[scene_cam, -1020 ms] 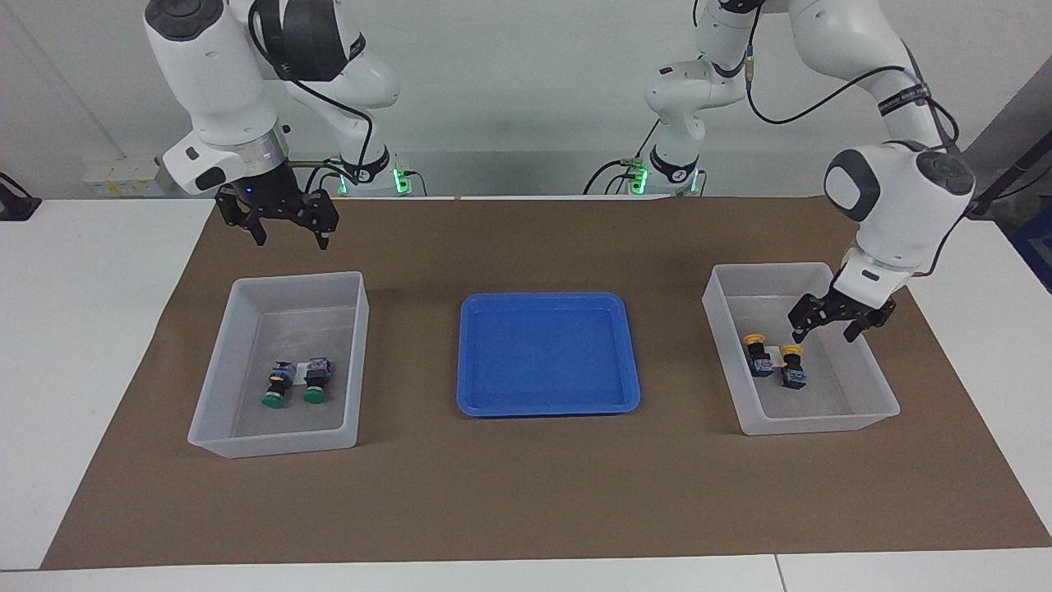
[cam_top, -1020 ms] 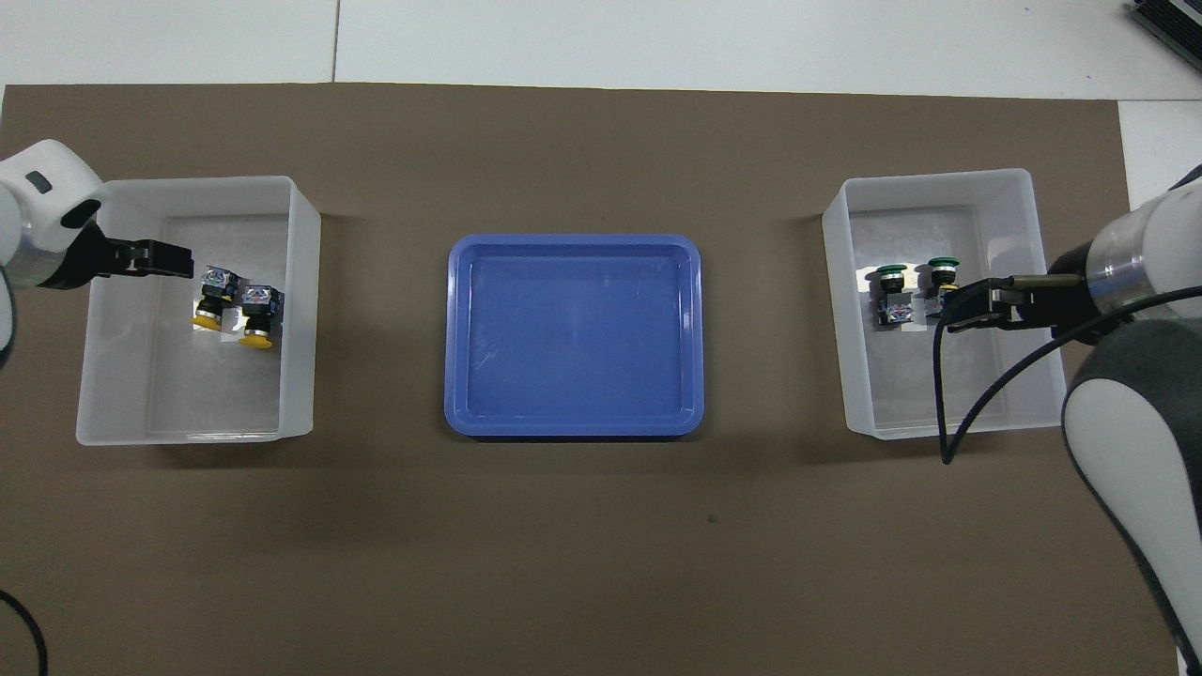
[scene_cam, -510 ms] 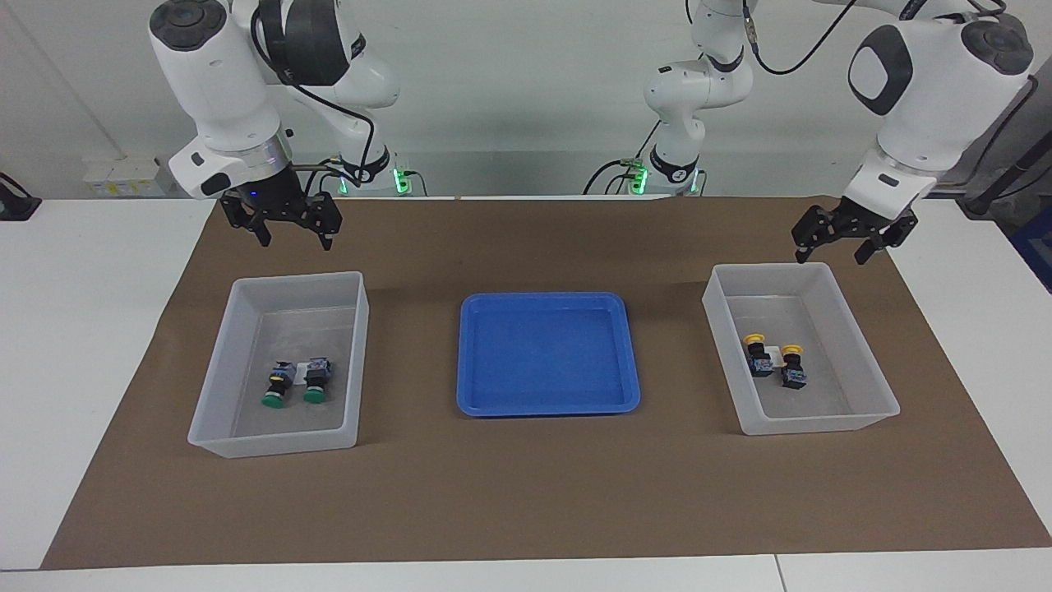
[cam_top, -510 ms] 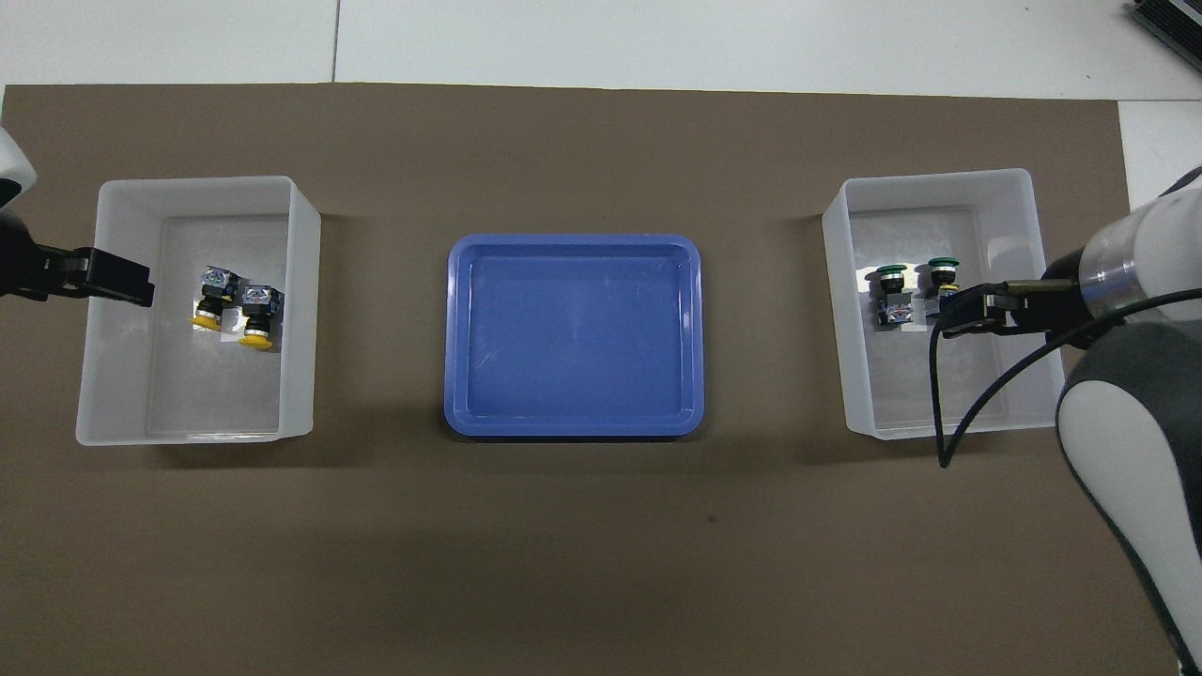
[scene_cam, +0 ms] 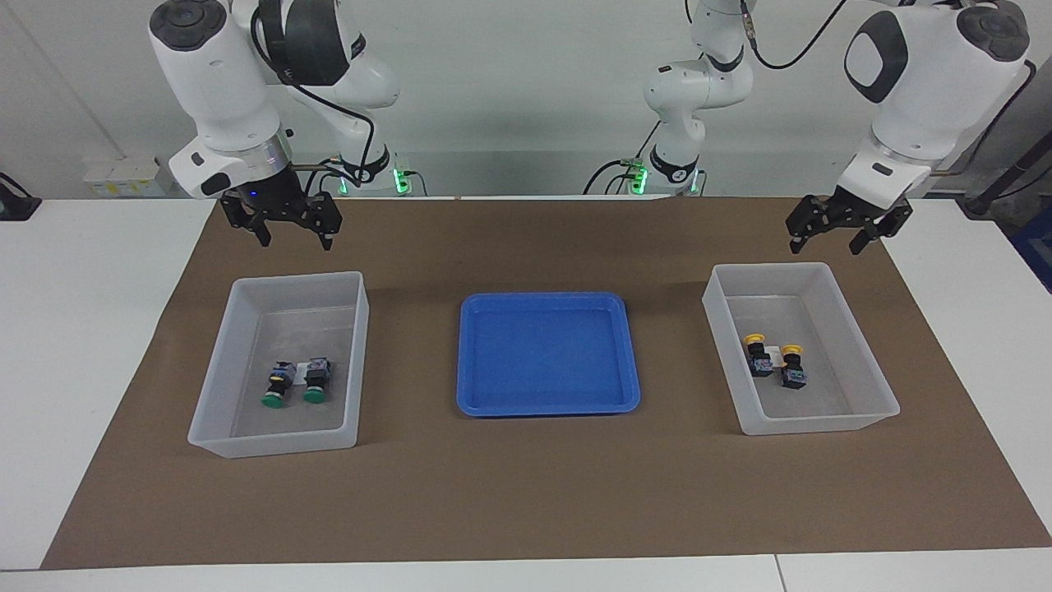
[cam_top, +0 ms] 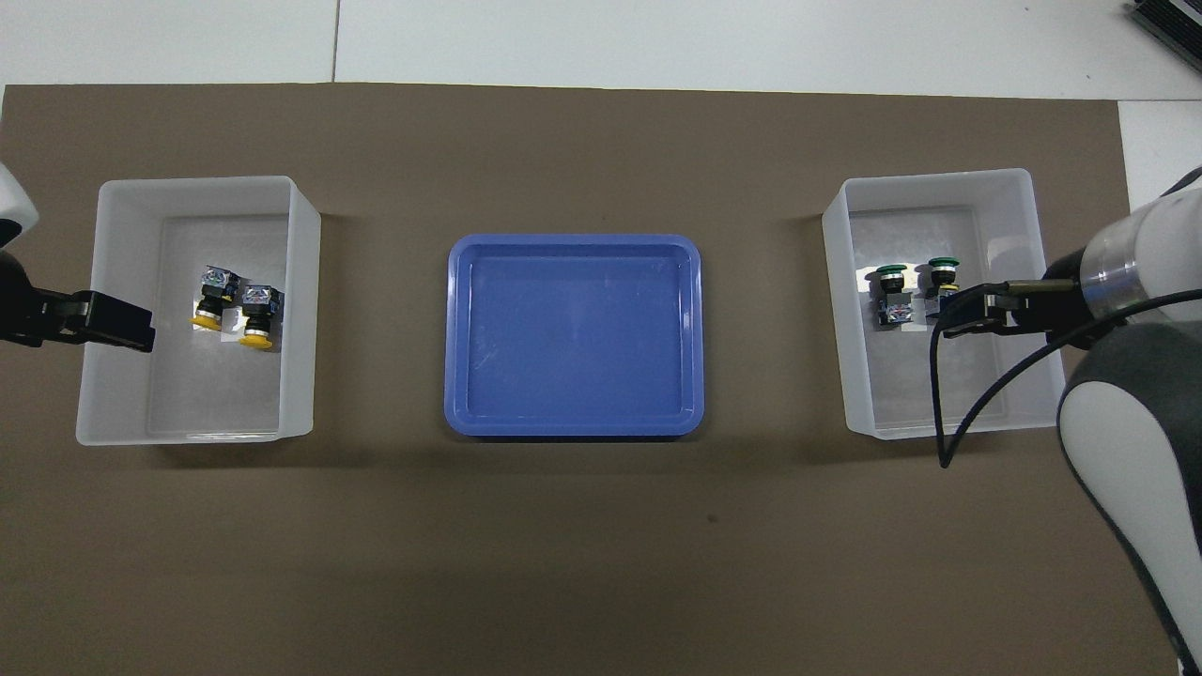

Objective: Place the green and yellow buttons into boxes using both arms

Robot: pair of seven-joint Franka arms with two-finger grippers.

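Two green buttons (scene_cam: 293, 385) lie side by side in the box (scene_cam: 246, 284) at the right arm's end; they also show in the overhead view (cam_top: 916, 286). Two yellow buttons (scene_cam: 775, 358) lie in the other box (scene_cam: 830, 271) at the left arm's end, also seen from overhead (cam_top: 235, 313). My right gripper (scene_cam: 289, 228) is open and empty, raised over the green buttons' box (cam_top: 939, 176). My left gripper (scene_cam: 828, 234) is open and empty, raised over the yellow buttons' box (cam_top: 302, 310).
An empty shallow blue tray (scene_cam: 546, 353) sits midway between the two boxes, also seen from overhead (cam_top: 573, 333). A brown mat (scene_cam: 526, 501) covers the table's middle, with white table around it.
My left gripper has risen out of the yellow buttons' box, empty. My right gripper has hardly moved. The buttons lie as before.
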